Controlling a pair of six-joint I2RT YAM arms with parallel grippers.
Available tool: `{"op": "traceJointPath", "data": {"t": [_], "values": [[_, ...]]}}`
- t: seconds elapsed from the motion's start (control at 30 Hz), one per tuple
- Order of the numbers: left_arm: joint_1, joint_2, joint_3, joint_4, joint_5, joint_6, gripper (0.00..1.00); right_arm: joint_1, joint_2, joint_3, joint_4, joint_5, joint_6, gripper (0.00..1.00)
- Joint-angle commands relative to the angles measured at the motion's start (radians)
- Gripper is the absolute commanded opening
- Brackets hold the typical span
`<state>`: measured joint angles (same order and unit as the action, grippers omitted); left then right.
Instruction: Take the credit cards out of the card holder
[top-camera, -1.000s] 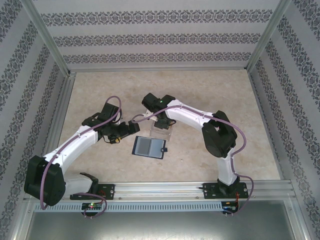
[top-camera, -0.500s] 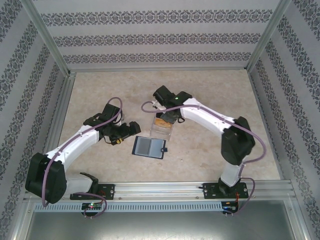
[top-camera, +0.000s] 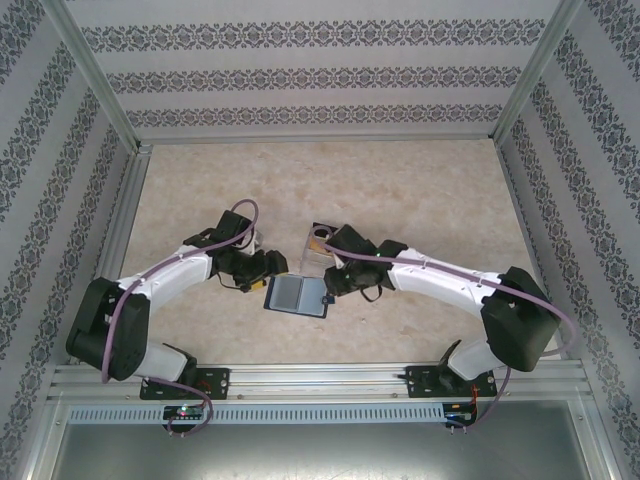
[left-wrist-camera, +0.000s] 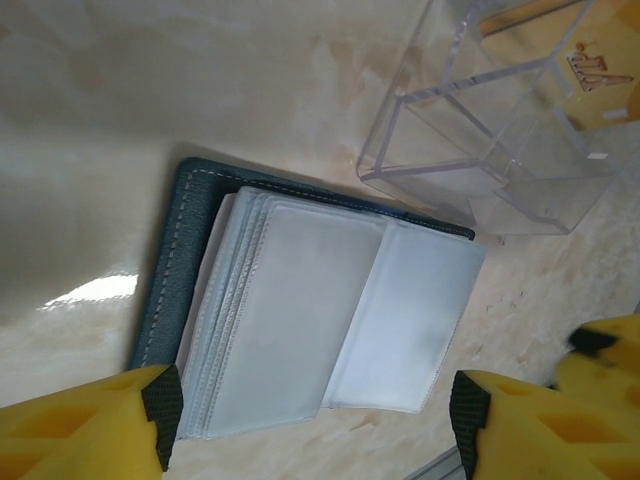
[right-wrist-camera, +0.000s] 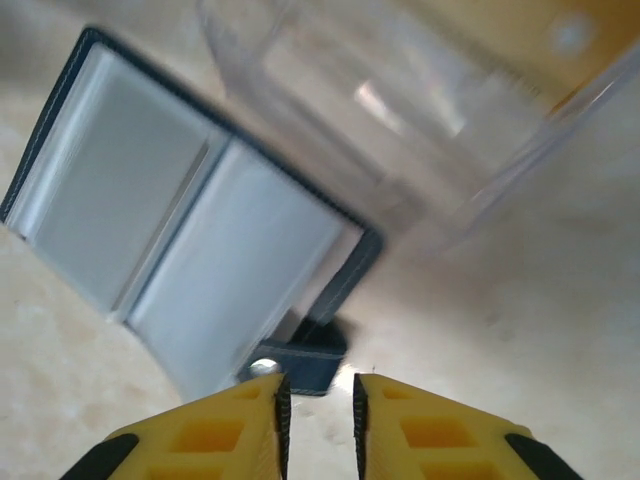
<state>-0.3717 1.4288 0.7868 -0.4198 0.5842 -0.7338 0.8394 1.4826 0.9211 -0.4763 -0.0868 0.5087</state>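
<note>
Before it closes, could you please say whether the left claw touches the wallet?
Cannot tell: left wrist view shows the left claw straddling the wallet, contact unclear.

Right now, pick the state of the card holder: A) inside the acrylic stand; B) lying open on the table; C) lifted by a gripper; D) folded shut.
B: the card holder lies spread flat on the table, pale inner panels up, beside the clear acrylic stand.

Navy card holder (top-camera: 297, 294) lying open, flat, face-up.
</note>
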Motion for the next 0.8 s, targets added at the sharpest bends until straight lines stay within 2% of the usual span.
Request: {"op": "traceJointPath", "data": {"t": [0.0, 0.03, 0.13, 0.53, 0.77], "values": [[-0.023, 0.034, -0.017, 0.053, 0.037, 0.023, 0.72, 0.038, 0.025, -0.042, 0.160, -0.037, 0.194, 0.30], [-0.027, 0.042, -0.018, 0.055, 0.037, 0.025, 0.71, 0.045, 0.040, -0.047, 0.164, -0.028, 0.212, 0.35], [-0.039, 0.059, -0.022, 0.064, 0.040, 0.028, 0.70, 0.051, 0.073, -0.058, 0.179, -0.021, 0.251, 0.35], [-0.077, 0.111, -0.038, 0.100, 0.045, 0.026, 0.70, 0.069, 0.173, -0.052, 0.148, 0.003, 0.258, 0.24], [-0.086, 0.137, -0.037, 0.113, 0.060, 0.030, 0.69, 0.078, 0.206, -0.045, 0.156, -0.003, 0.261, 0.24]]}}
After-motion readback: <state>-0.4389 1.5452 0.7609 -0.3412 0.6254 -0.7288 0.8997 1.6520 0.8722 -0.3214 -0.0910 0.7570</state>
